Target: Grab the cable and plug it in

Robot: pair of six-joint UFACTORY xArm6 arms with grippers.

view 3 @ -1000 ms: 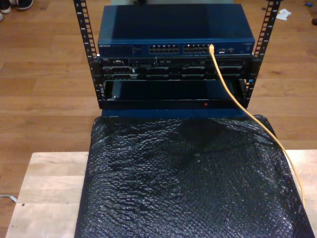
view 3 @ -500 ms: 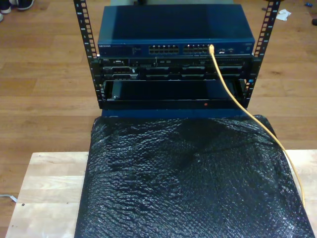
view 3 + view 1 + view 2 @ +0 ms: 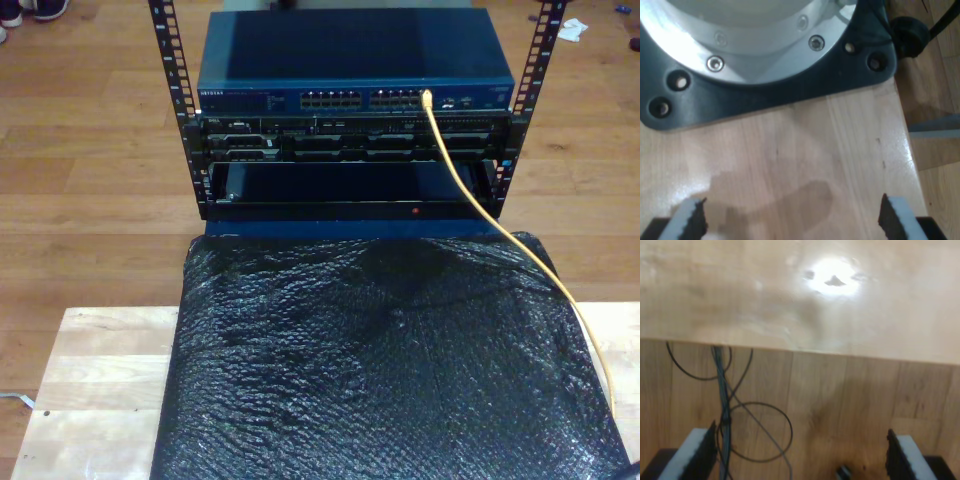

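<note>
Nothing moving out front: across the last second the cable (image 3: 455, 175) has not shifted at all. Its yellow-orange line sits just as it did, one end at a port in the bank of the network switch (image 3: 350, 60) nearer the exterior view's right. From there it drops past the rack's lower units, crosses the corner of the black bubble-wrap sheet (image 3: 380, 360), and goes out of sight at the sheet's right edge. I'd say that end looks seated in the port, though the plug is too small to be sure. If so, the plugging step is either finished or concerns another end.

The first gripper (image 3: 792, 220) hangs over bare wood with its jaws spread wide and nothing between them. Just ahead of it is a robot arm's base flange (image 3: 765, 50), black plate and silver ring, bolted to the tabletop (image 3: 815, 150). The second gripper (image 3: 800, 455) is spread wide and empty too, looking past the table's edge at the floor, where loose black wires (image 3: 740, 415) loop about.

The surface is a pale wooden table (image 3: 100, 370), mostly covered by that crinkled, glossy sheet. Beyond it the rack (image 3: 170, 60) stands on a warm wood-plank floor (image 3: 90, 160). A person's shoes (image 3: 20, 10) show at the exterior view's top left corner, and a scrap of paper (image 3: 575, 28) lies at its top right.
</note>
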